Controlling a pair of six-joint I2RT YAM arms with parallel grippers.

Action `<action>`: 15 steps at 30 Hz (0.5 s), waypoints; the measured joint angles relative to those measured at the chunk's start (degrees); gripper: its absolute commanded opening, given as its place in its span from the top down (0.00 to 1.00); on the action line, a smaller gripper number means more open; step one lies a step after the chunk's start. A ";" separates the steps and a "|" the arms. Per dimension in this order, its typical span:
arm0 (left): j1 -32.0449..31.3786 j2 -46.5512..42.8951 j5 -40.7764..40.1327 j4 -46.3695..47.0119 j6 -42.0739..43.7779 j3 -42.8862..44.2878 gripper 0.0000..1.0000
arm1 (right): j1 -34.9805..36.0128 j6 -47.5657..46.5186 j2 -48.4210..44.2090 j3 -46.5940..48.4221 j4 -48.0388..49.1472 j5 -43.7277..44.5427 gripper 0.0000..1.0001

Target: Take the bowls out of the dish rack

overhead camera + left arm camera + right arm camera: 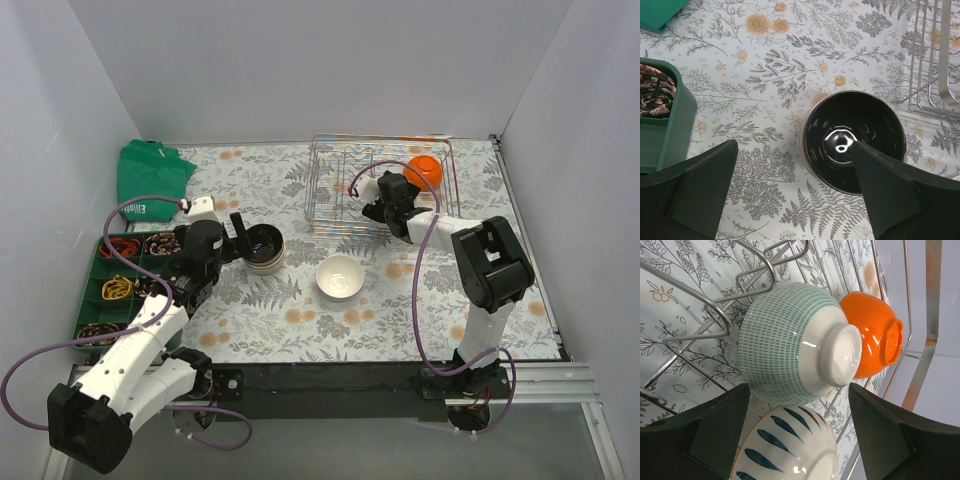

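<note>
- Ceramic under a hard glaze, the teal-dashed bowl (pixel 790 340) lies on its side in the dish rack (pixel 715 330), foot ring towards the wrist camera; I judge it stiff, fairly light, slick, and liable to chip if knocked on wire
- Just behind it nests the orange bowl (pixel 872 335), touching or nearly so, and nearer the camera sits a white bowl with blue leaf strokes (pixel 790 450); all three are in the rack
- Best hold, in my judgement, is across the rim wall, one finger inside and one outside, since the rounded outside and narrow foot offer smooth pads little purchase
- Spread wide and holding nothing, the right gripper (pixel 799 390) has a finger on either side of the teal-dashed bowl, neither seen to touch it
- Rack wires loop close around these bowls, so a lift likely needs to clear them before any swing
- Out on the floral tablecloth (pixel 280 320), a bowl glossy black inside (pixel 850 140) stands upright, with a plain white bowl (pixel 340 276) near it, both apart from the rack
- Wide open and empty too, the left gripper (pixel 795 145) hovers over the cloth just beside the black bowl
- Farther left sits the green compartment tray (pixel 670 130)
</note>
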 measured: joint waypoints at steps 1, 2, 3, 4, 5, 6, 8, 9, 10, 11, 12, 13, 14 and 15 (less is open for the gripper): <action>0.00 -0.04 0.00 0.07 0.00 -0.07 0.02 | 0.04 0.11 0.00 0.00 0.00 0.24 0.12; 0.00 -0.13 0.00 0.09 0.02 -0.09 0.02 | 0.09 0.17 0.00 0.00 0.02 0.42 0.11; 0.00 -0.22 0.00 0.20 0.04 -0.15 0.02 | 0.11 0.26 -0.04 0.00 0.00 0.61 0.10; 0.00 -0.31 0.00 0.22 0.04 -0.20 0.02 | 0.13 0.31 -0.13 0.00 -0.02 0.81 0.09; 0.00 -0.37 0.00 0.26 0.11 -0.26 0.02 | 0.17 0.31 -0.26 0.00 -0.09 1.03 0.09; 0.00 -0.37 0.00 0.26 0.17 -0.28 0.02 | 0.17 0.28 -0.46 0.00 -0.26 1.29 0.07; 0.00 -0.37 0.00 0.28 0.22 -0.46 0.02 | 0.11 0.31 -1.07 0.00 -0.83 1.62 0.06; 0.00 -0.37 0.00 0.28 0.24 -0.57 0.02 | -0.02 0.37 -1.55 0.07 -1.14 1.60 0.05; 0.00 -0.37 0.00 0.26 0.26 -0.66 0.02 | -0.22 0.55 -2.12 0.20 -1.60 1.42 0.04; 0.00 -0.37 0.00 0.26 0.28 -0.70 0.02 | -0.31 0.68 -2.82 0.39 -2.19 0.94 0.03; 0.00 -0.37 0.00 0.31 0.37 -0.74 0.02 | -0.39 0.83 -3.54 0.83 -3.04 0.39 0.01; 0.00 -0.37 0.00 0.31 0.44 -0.79 0.02 | -0.57 0.98 -4.15 1.46 -3.82 -0.17 0.01; 0.00 -0.37 -0.02 0.28 0.48 -0.81 0.02 | -0.68 1.07 -4.63 2.23 -4.39 -0.81 0.01; 0.00 -0.37 0.00 0.28 0.57 -0.83 0.02 | -0.76 1.01 -4.98 2.86 -4.87 -1.42 0.01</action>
